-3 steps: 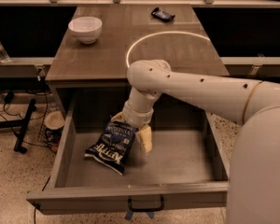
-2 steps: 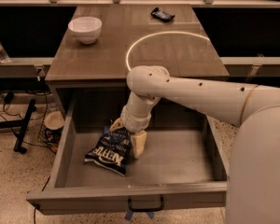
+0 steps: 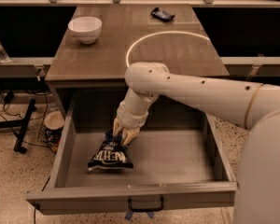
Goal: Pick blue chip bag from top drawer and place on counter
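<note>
The blue chip bag [image 3: 110,155] lies on the floor of the open top drawer [image 3: 130,191], towards its left side, white lettering up. My gripper [image 3: 122,135] reaches down into the drawer from the white arm and its cream fingers [image 3: 129,135] are closed around the bag's upper end. The bag still rests on the drawer floor. The drawer's black pull handle [image 3: 145,205] shows at the front. The counter [image 3: 107,55] above carries the white arc [image 3: 165,34].
A white bowl [image 3: 85,28] stands at the counter's back left. A small dark wrapped bar [image 3: 162,14] lies at its back. A black stand [image 3: 23,127] and cables sit on the floor left of the drawer. My arm spans the drawer's right half.
My gripper has shifted left from beside the bag onto its upper end and closed on it. The bag has turned a little on the drawer floor.
</note>
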